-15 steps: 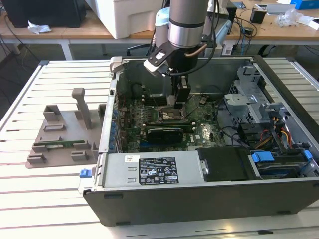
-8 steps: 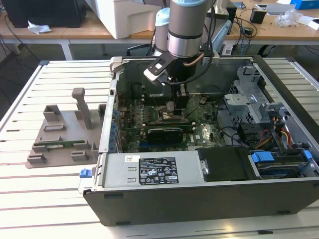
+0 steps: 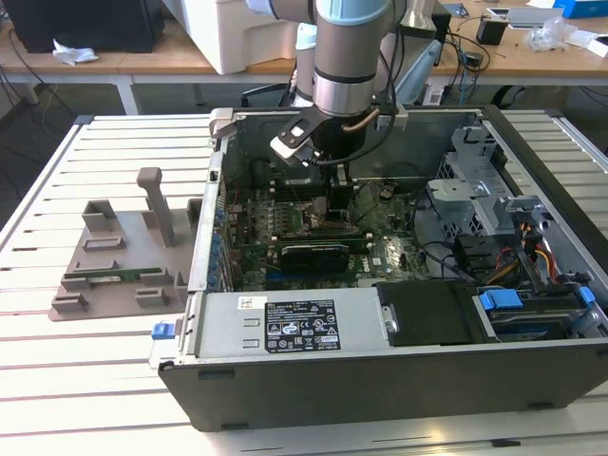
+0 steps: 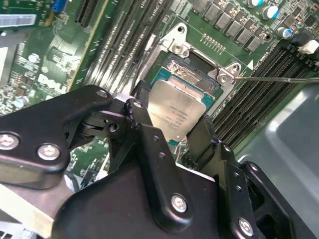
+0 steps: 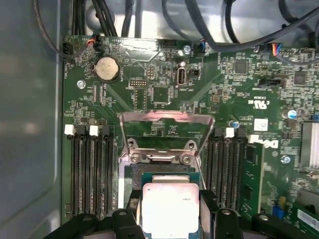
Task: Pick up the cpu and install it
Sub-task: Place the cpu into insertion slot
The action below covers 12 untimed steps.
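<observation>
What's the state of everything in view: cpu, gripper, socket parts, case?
cpu: held between the fingers, over the open socket; cannot tell if seated.
gripper: shut on the cpu's edges.
load plate: raised open.
socket lever: released.
computer case: side open, board exposed.

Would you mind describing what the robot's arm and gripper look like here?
The arm is a round silver-grey tube with a pale blue band at the top. A brownish cable loops at its wrist, beside a small pale box. The gripper is matt black, built of angular linked plates fastened with silver screws.
</observation>
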Available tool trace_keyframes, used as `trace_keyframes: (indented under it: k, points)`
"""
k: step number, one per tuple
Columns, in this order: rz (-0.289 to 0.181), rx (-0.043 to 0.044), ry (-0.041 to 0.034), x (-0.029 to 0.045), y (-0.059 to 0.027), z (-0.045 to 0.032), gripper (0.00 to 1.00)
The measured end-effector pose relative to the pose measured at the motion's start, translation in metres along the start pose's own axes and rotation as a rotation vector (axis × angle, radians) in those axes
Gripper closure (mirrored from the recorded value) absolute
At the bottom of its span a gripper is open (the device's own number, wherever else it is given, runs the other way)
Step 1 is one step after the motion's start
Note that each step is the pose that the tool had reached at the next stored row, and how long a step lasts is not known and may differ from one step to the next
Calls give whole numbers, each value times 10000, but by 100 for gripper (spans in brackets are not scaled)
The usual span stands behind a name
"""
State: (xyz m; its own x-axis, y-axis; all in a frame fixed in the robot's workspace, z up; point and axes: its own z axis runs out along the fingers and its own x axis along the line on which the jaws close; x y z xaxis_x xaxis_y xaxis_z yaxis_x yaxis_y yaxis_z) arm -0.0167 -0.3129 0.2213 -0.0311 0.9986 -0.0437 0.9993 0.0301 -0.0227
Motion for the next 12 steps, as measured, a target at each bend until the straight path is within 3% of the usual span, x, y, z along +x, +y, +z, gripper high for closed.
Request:
trace_keyframes:
  k: [3,7,12]
  points:
    - [107,6,0,48,-8,59,45]
    - [146,7,2,54,-10,136,45]
    - [159,8,2,55,-13,173,45]
